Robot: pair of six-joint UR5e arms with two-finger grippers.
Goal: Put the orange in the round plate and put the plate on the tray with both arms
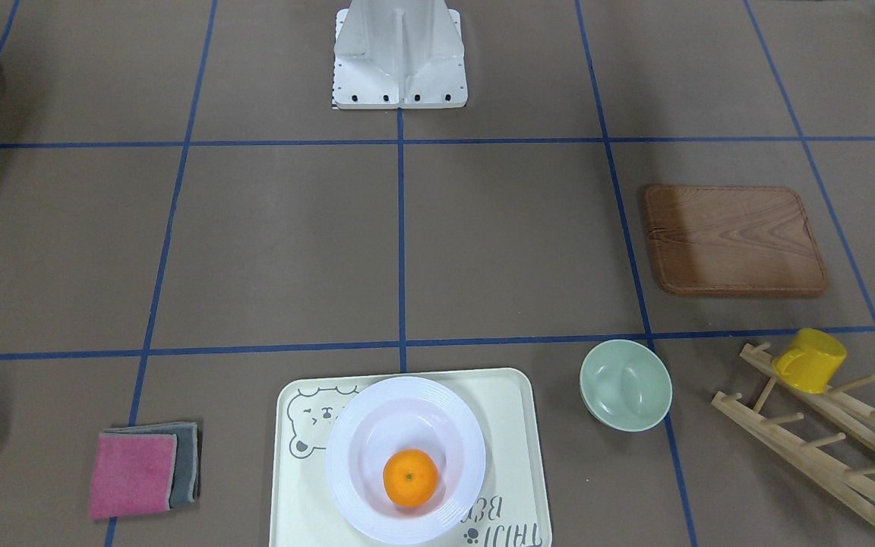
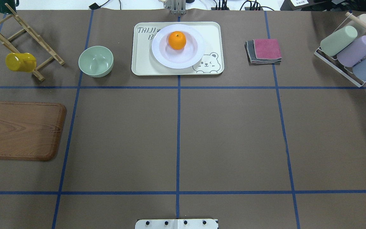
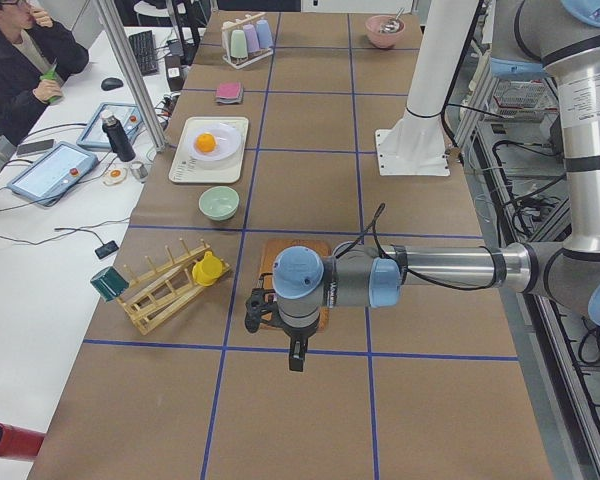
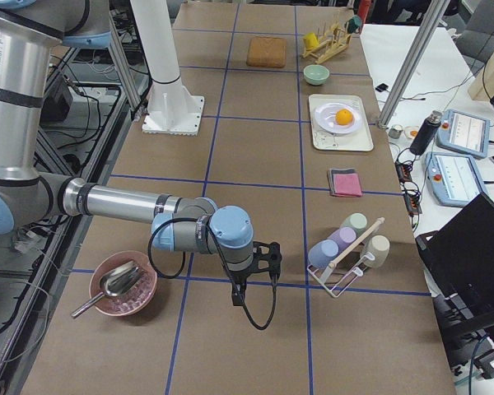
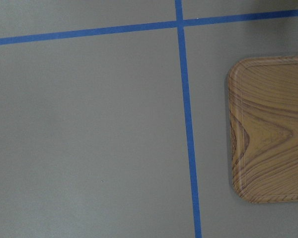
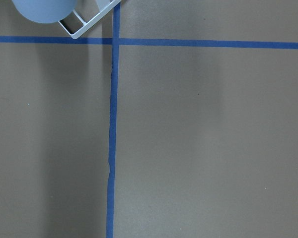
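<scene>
Bottom-centre in the front-facing view, the small bright orange fruit (image 1: 410,477) sits in the white round plate (image 1: 342,448) on the cream bear tray (image 1: 293,494), well apart from the left gripper (image 3: 298,352) and the right gripper (image 4: 237,290), neither clearly nearer, and whether they are open or closed cannot be told.

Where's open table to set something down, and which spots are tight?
The whole middle of the table is bare, from the wooden board across to the robot's right. A smaller gap lies between the tray and the folded cloths. Tight: between the green bowl and the tray, and by the wooden rack.
</scene>
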